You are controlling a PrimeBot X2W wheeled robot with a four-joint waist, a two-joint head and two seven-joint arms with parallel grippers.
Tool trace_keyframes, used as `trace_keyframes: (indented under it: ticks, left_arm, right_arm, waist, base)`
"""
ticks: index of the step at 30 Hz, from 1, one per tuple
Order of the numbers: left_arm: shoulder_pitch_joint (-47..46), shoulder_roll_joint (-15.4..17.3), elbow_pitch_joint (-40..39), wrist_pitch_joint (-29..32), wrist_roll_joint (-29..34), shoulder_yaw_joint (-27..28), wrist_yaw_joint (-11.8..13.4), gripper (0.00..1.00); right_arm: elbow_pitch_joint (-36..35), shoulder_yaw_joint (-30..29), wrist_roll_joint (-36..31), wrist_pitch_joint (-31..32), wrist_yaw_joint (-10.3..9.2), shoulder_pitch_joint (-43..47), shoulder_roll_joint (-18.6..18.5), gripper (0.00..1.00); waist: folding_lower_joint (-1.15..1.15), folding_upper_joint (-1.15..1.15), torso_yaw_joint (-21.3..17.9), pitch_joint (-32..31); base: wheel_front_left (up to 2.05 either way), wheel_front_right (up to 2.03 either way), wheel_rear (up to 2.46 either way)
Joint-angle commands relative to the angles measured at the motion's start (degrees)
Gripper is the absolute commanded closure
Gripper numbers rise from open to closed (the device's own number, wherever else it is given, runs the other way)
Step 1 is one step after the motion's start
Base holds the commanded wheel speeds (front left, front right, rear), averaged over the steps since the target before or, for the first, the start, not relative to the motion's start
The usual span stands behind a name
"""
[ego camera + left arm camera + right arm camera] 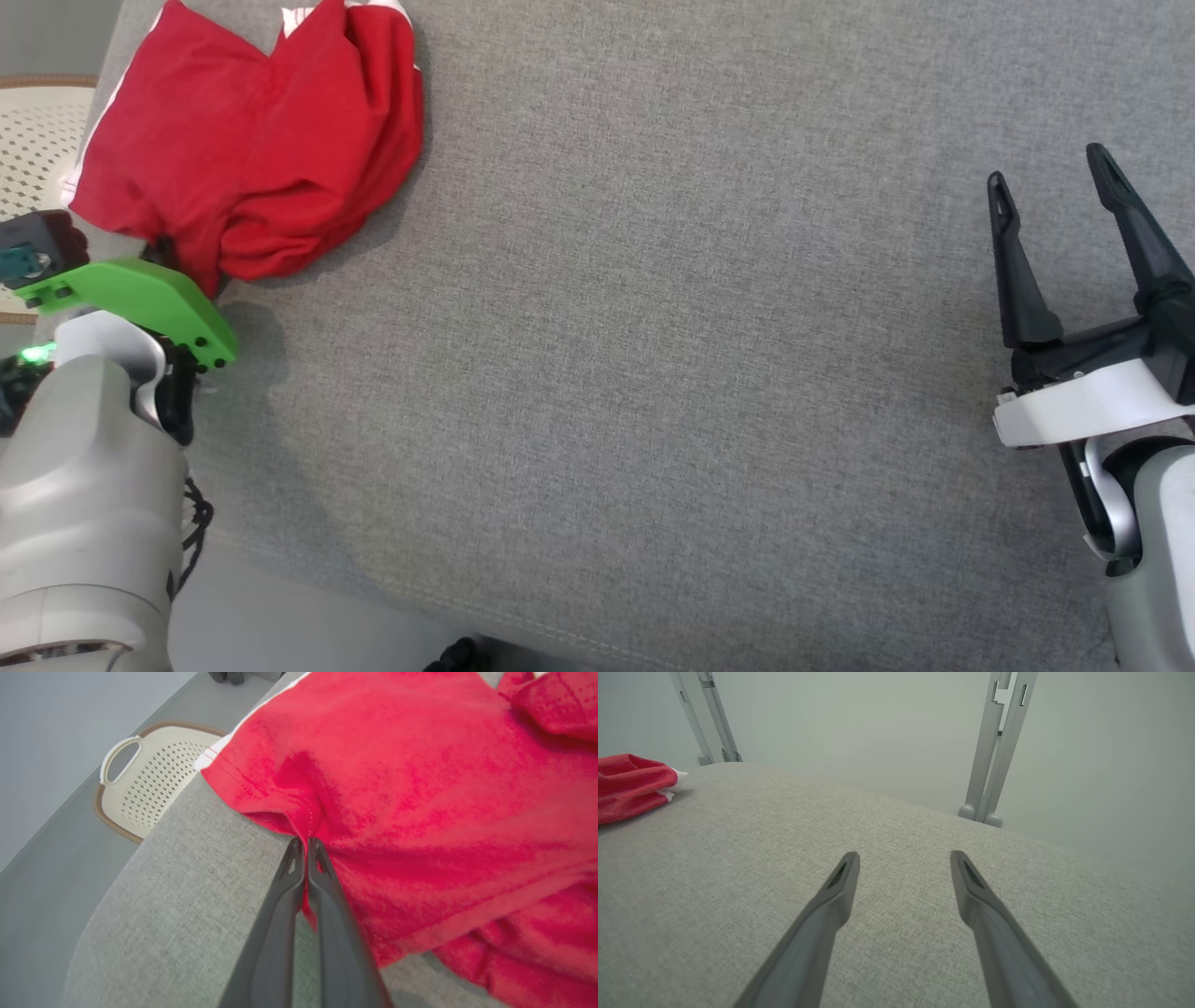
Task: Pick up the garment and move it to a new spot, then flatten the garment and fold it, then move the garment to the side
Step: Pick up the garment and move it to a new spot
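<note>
Grey fabric surface [653,327] — crumpled red garment [261,149] at its far-left corner.

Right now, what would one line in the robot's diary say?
step: pick-up grab | left pincer: shut on edge of red garment | right pincer: open, empty, over grey fabric surface

red garment [252,140] with white trim lies crumpled at the grey surface's far left corner.

garment [252,140]: on padded surface [653,373], far-left corner | basket [159,779]: beyond edge, probably lower
</note>
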Motion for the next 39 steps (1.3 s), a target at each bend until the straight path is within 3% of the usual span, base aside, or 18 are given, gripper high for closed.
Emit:
trace_keyframes:
  ticks: [1,6,12,20,30,39]
  left_arm:
    - [0.0,1.1,-0.4,-2.2,0.6,-0.3,0.4,1.00]
    - [-1.0,2.2,-3.0,-9.5,2.2,-1.6,0.0,1.00]
    - [-0.1,3.5,-13.1,-11.2,4.0,-3.2,-1.2,1.00]
    - [5.3,2.6,-35.7,-11.1,7.7,-3.5,-1.3,1.00]
    - [8.6,0.8,-57.5,-11.1,10.6,-8.2,-1.6,1.00]
    - [10.6,0.3,-74.5,-3.5,9.6,-14.3,-1.9,1.00]
  right_arm:
    - [0.4,0.2,-0.1,-0.6,-0.04,-0.4,0.2,0.00]
    - [2.9,1.1,0.4,-2.3,-0.04,-0.9,1.7,0.00]
    - [7.0,1.7,0.9,-5.6,-0.04,-0.8,4.5,0.00]
    - [11.5,1.6,1.8,-8.9,-0.04,-0.4,7.6,0.00]
    - [13.8,1.6,2.9,-10.5,-0.04,-1.0,9.8,0.00]
    - [11.0,1.7,3.9,-10.6,-0.04,-1.4,10.7,0.00]
  waist:
    - [-0.01,0.00,-0.1,-1.0]
    - [-0.01,0.00,-0.7,-4.1]
    - [-0.01,0.00,-2.5,-8.6]
    - [-0.01,0.00,-6.4,-13.6]
    - [-0.01,0.00,-13.1,-16.8]
    - [-0.01,0.00,-18.5,-16.6]
  base:
    - [0.00,0.00,0.00]
    - [0.00,0.00,0.00]
    - [0.00,0.00,0.00]
    - [0.00,0.00,0.00]
    - [0.00,0.00,0.00]
    - [0.00,0.00,0.00]
